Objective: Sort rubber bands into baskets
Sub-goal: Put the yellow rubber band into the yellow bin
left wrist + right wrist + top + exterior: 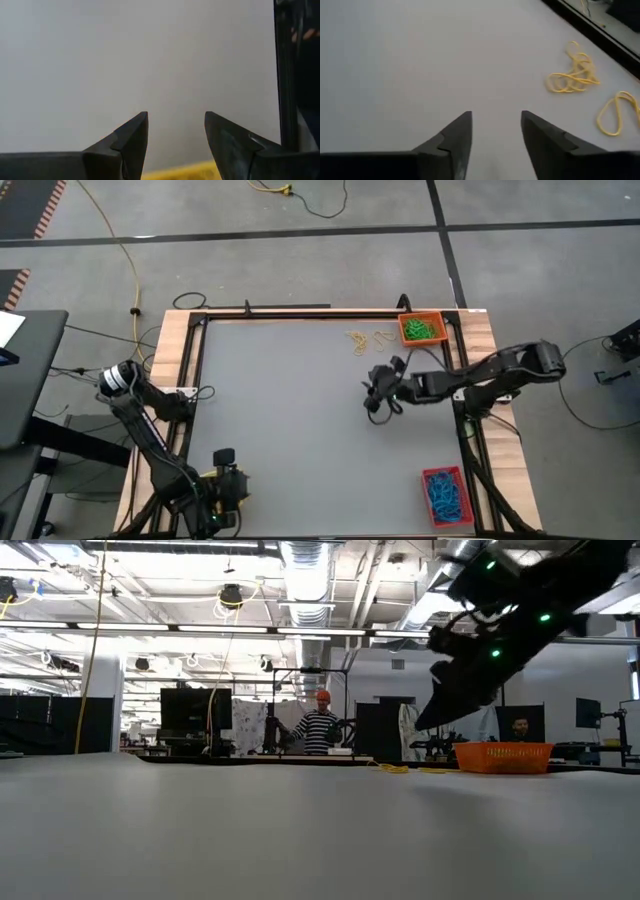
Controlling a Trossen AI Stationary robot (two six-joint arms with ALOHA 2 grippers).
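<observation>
Scene: a grey desk (290, 420) with two dark arms, seen from above, from desk level and from both wrists.
Right gripper (496, 131): poised above the desk's right-centre, fingers apart by a narrow gap and holding nothing.
Left gripper (176, 132): moving over the near left corner of the desk, fingers likewise parted and empty; a strip of yellow shows just under them, too little to identify.
Rubber bands: loose yellow rubber bands (572, 75) lie on the bare desk near the far edge, beside the orange basket (421, 329), which holds green bands (423, 330); blue bands (445, 497) fill the red basket (446, 496) at the near right.
Step in hand: judged to be the right arm's approach to the loose yellow bands.
Doing it well: aim for the tangled cluster, not a flat single loop, bring the fingertips down to the desk on either side of a strand, then close fully, since the bands are thin and limp.
Risk: a band may slip free or drag its neighbours along.
Background: a person in a striped top stands beyond the desk.
</observation>
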